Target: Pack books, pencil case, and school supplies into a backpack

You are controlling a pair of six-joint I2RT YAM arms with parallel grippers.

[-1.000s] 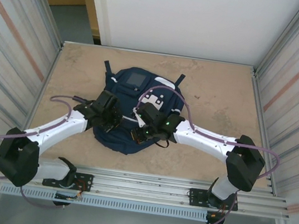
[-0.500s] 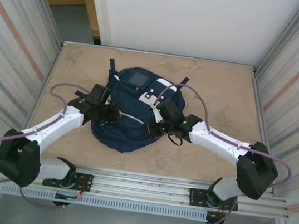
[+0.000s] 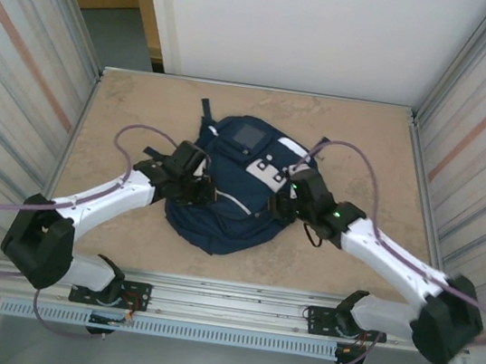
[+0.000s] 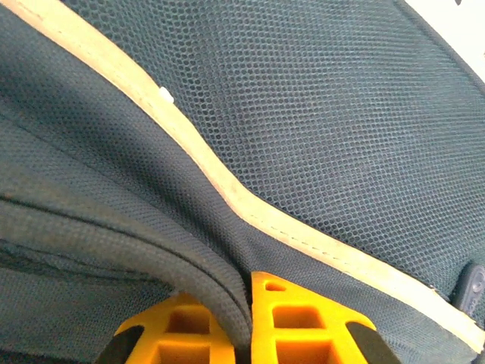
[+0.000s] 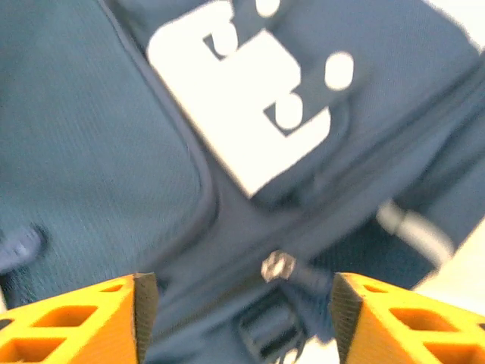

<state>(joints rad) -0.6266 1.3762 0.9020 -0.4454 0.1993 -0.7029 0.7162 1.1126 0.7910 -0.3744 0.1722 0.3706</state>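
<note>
Backpack [image 3: 233, 201] shifted right; wrist views show left tool [image 4: 244, 303] pinching its fabric, right tool [image 5: 242, 303] apart.

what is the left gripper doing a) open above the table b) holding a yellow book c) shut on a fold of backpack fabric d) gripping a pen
C: in the left wrist view the left gripper is closed on a dark fold of the backpack.
</note>
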